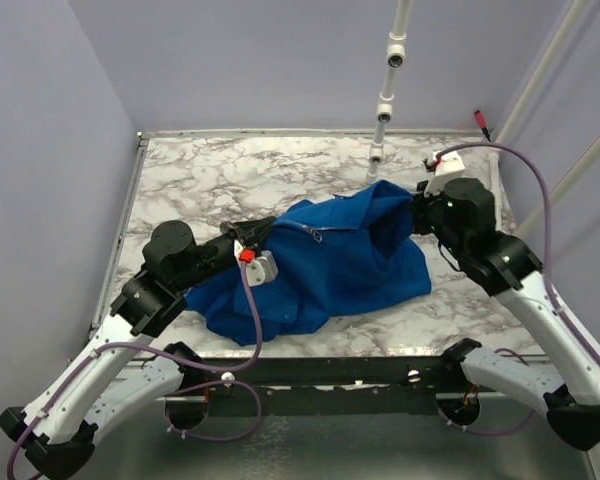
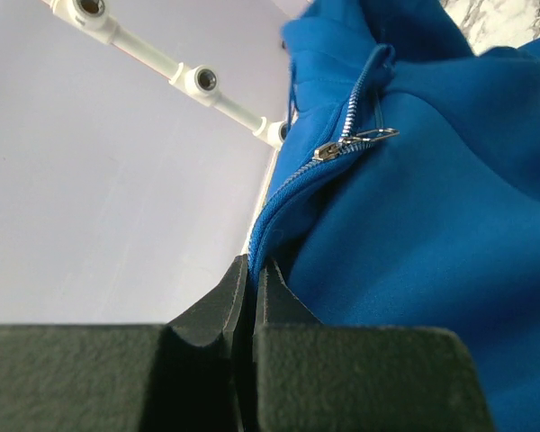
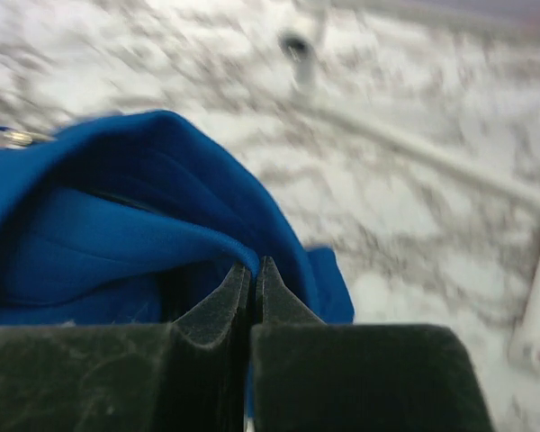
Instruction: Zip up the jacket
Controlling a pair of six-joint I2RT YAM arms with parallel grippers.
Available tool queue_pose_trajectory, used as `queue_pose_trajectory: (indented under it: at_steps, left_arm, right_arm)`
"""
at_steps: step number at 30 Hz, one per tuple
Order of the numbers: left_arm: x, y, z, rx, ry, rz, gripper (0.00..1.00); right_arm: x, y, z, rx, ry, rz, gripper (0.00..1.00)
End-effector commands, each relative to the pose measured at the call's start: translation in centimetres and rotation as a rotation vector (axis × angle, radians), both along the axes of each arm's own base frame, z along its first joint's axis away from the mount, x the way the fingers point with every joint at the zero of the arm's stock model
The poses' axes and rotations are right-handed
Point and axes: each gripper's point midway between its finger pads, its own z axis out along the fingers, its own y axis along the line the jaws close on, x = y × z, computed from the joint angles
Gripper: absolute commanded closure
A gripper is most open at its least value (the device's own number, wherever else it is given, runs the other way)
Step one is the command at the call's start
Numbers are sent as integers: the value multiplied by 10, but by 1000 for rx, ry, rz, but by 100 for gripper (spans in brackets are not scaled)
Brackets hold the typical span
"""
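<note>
Blue jacket [image 1: 330,265] lies across the marble table [image 1: 230,175], and we pinch its ends in the clamped left gripper [image 2: 252,270] and right gripper [image 3: 254,270], with the slider [image 2: 328,151] only partway up and the upper teeth left to close.

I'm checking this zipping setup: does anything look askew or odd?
The jacket lies bunched and creased on the table, pinched at opposite ends by the left end effector and right end effector. Its zipper slider sits only partway along.
</note>
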Motion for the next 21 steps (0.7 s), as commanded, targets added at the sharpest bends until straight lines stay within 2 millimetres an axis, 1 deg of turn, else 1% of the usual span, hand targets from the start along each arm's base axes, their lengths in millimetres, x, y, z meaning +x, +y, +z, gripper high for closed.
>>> queue_pose_trajectory:
  at_steps: [1,3,8,12,14,15,16,17,18,19,21]
  left_arm:
    - [4,11,14,-48,-34,66,100]
    - [6,15,11,-38,-36,87,100]
    - [6,22,-3,3,-28,112,100]
    - [6,19,-6,11,-26,98,100]
    - [6,16,-7,14,-21,83,100]
    - [6,15,-7,15,-18,78,100]
    - [6,14,-8,16,-12,74,100]
    - [7,13,-10,17,-7,73,100]
    - [7,13,-11,19,-3,74,100]
    - [7,13,-12,19,-1,74,100]
    - [7,12,-13,15,8,68,100]
  right_arm:
    - [-5,-58,-79,-10,226,-417,99]
    - [-9,-61,-96,36,270,-454,99]
    - [-14,-69,-120,124,349,-479,99]
    - [-29,-64,-144,141,446,-447,99]
    - [-37,-60,-147,179,472,-446,99]
    - [-40,-54,-145,195,477,-405,99]
    - [-44,-52,-142,201,487,-387,97]
    - [-47,-48,-139,204,500,-357,91]
    - [-49,-41,-133,205,507,-303,82]
    - [-51,-34,-127,199,513,-243,71]
    - [-56,-12,-103,213,485,-65,46]
